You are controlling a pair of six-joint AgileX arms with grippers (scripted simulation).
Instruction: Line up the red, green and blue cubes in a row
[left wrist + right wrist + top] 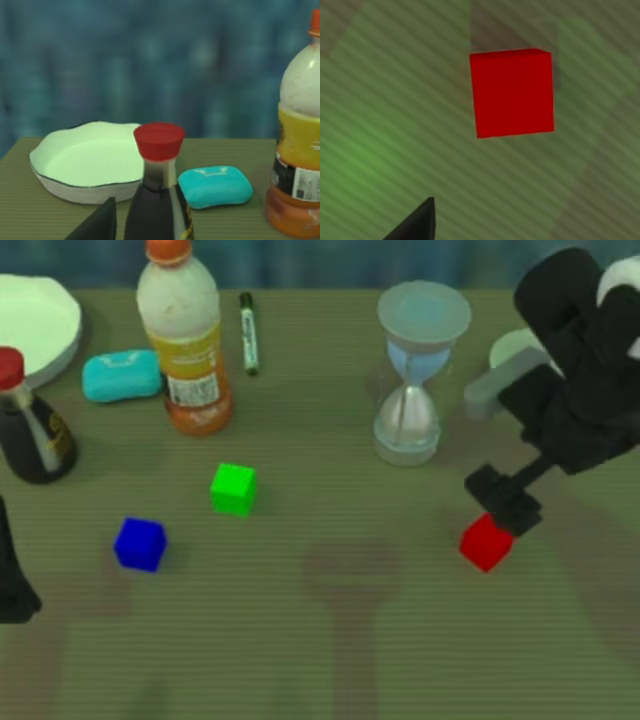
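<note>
My right gripper [503,508] hangs right over the red cube [486,542], on the tabletop's [400,640] right side; whether its jaws are released or clenched I cannot tell. Red cube sits flat on the tabletop. Green cube [233,488] and blue cube [139,543] lie left of centre, near each other, well apart from red. Left arm is parked at the left edge.

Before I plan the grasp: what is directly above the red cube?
The right pincer hangs over the red cube, covering its upper edge in the top view. In the right wrist view the cube sits on bare table, nothing stacked on it.
</note>
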